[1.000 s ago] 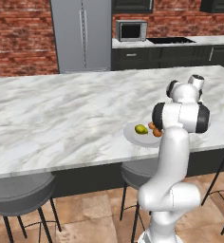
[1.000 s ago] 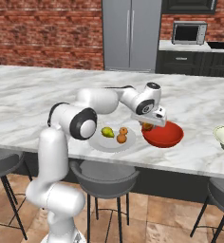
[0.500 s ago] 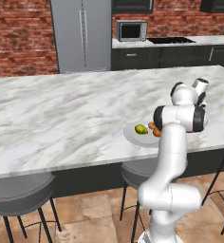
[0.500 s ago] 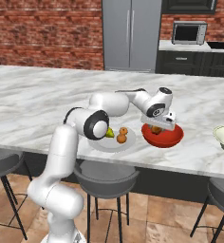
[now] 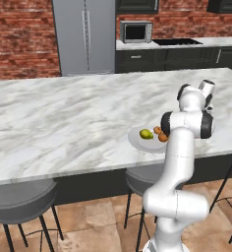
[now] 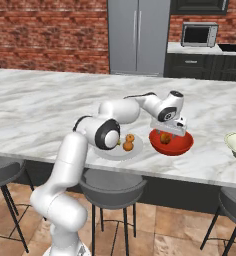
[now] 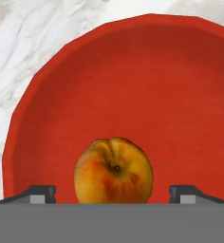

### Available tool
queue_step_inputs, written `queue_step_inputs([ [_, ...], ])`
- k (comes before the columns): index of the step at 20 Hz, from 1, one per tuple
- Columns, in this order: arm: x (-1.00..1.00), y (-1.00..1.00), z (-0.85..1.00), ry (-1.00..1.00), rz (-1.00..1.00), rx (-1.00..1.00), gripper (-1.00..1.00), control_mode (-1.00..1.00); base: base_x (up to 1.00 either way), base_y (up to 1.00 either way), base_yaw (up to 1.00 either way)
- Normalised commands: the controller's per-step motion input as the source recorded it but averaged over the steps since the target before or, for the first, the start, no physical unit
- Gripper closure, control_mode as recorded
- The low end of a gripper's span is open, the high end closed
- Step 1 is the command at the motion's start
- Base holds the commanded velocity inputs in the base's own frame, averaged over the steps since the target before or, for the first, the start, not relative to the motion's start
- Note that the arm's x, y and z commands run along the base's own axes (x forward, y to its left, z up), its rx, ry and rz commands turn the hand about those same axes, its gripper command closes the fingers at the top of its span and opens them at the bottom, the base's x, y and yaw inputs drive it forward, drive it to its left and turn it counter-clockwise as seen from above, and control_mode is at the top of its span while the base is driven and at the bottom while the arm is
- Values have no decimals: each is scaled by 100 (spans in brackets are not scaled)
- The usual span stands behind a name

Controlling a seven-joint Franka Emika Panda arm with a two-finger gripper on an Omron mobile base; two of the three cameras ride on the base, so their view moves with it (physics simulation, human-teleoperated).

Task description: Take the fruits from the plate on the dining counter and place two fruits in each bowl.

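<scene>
The hand (image 6: 171, 131) hangs over the red bowl (image 6: 182, 145), fingers spread wide of the peach (image 7: 114, 171) lying free directly below and between them; a second ago they gripped it. The remaining fruits (image 6: 128, 142) sit on the plate (image 6: 110, 154), beside the bowl, back toward the arm's base.

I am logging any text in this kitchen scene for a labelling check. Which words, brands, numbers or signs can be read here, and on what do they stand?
None can be read.
Microwave: its control panel is too small and blurred to show any writing.
Red bowl, fruit inside it, plate, dining counter, fridge: no print on them.
</scene>
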Motion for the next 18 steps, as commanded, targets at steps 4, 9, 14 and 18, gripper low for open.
queue_step_inputs([
  [4, 4, 0, 12, 12, 0, 0, -100, -100, 0, 0, 0],
  [9, -50, 33, 56, -3, 2, 0, -100, -100, 0, 0, 0],
  [14, -50, 79, 10, 0, 0, -3, -100, -100, 0, 0, 0],
  [18, -27, 94, -4, 0, -6, -9, -100, -100, 0, 0, 0],
])
